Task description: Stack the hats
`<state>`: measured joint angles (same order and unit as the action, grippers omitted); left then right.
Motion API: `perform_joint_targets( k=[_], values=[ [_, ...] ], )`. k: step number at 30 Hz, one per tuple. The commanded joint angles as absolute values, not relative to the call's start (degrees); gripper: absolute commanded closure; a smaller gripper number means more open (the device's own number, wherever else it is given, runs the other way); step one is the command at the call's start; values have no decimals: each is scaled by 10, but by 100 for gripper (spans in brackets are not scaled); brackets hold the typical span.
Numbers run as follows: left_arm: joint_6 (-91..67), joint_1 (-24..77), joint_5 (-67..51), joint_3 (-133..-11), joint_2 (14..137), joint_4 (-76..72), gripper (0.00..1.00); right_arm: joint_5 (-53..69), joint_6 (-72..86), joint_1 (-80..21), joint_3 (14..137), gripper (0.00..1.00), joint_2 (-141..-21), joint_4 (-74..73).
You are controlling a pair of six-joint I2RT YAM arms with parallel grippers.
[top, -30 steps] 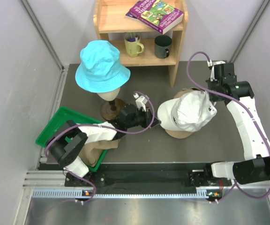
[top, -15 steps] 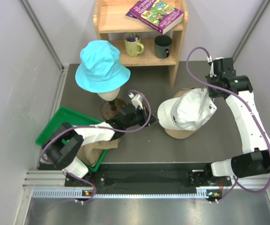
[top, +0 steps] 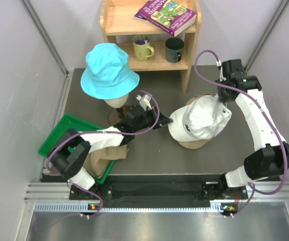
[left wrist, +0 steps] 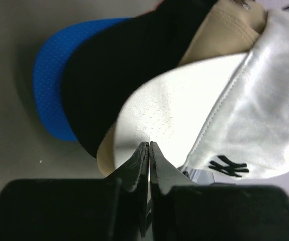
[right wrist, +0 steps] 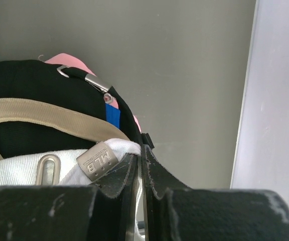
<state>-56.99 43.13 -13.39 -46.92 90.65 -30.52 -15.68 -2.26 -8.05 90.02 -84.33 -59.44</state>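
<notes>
White cap (left wrist: 255, 100) seating atop stack (left wrist: 109, 75): left gripper (left wrist: 148, 145) presses brim (left wrist: 159, 115) with its shut tips, right gripper (right wrist: 142, 150) clamps rear strap (right wrist: 44, 168); next, lower and release evenly

Matt white cap (left wrist: 245, 100) cloth, metal buckle (right wrist: 48, 168)

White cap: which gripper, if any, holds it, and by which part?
Only the right gripper holds the white cap. The left gripper only touches the front edge of its brim with shut fingers; the right gripper pinches its rear strap, beside the MLB tab.
</notes>
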Motion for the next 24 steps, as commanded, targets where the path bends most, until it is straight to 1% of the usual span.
perform_joint_targets(
  k=[1,3,5,6,7,11,14,17,20,24],
  values=[
    [-590,428,-192,-460,921,-395,84,-155,-14,-72,924,95,-853,-553],
    [-587,427,-190,-453,922,-392,74,-152,-15,-72,927,95,-856,-554],
    [-584,428,-178,-447,922,-382,71,-152,-15,-72,931,95,-860,-552],
    [-575,427,-171,-446,919,-374,68,-152,-16,-72,932,94,-860,-553],
    [-570,426,-165,-440,912,-364,56,-151,-16,-72,933,95,-862,-554],
    [-554,412,-146,-418,885,-356,40,-150,-17,-72,938,94,-864,-557],
    [-546,410,-154,-406,885,-373,34,-150,-18,-72,939,94,-862,-558],
    [-561,411,-209,-406,916,-436,32,-149,-18,-72,942,94,-867,-561],
    [-571,417,-236,-409,938,-485,32,-149,-18,-72,947,94,-870,-566],
    [-568,421,-256,-426,963,-502,32,-148,-16,-72,949,94,-874,-566]
  ],
)
